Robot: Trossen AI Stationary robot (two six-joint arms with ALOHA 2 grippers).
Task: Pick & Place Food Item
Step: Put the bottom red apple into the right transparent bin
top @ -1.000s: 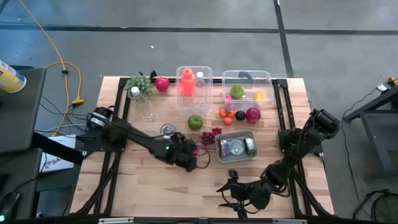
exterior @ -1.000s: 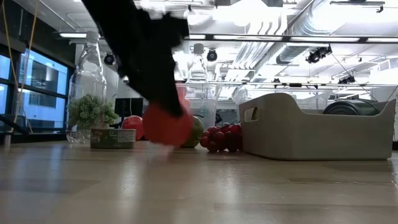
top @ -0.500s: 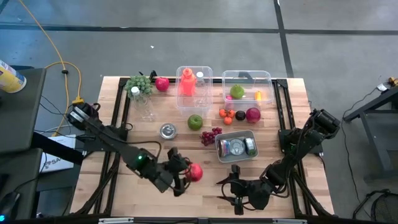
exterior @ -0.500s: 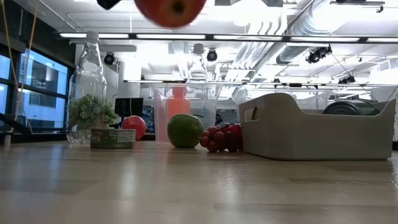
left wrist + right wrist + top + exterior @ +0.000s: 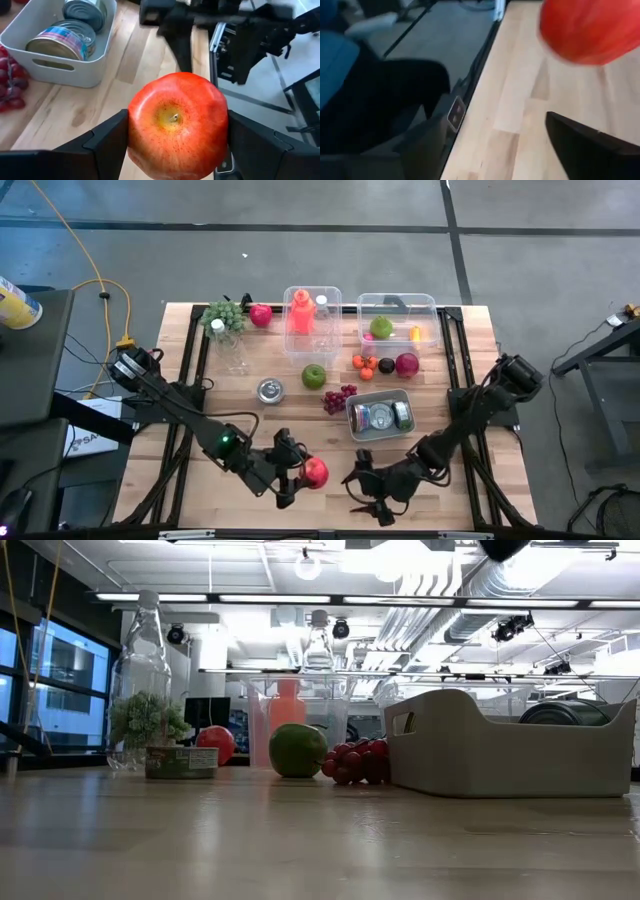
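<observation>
My left claw (image 5: 300, 476) grips the red apple (image 5: 315, 471) above the worktop's (image 5: 230, 395) front edge, near the middle. My right claw (image 5: 366, 485) waits just beside it, fingers spread wide. For a clean handover, I should centre the apple between those fingers before letting go.

Both arms reach low toward the near edge of the counter (image 5: 200, 480). The left gripper (image 5: 297, 476) has its jaws clamped on the red apple (image 5: 176, 123). The right gripper (image 5: 362, 490), jaws parted, faces it just beside the apple.
</observation>
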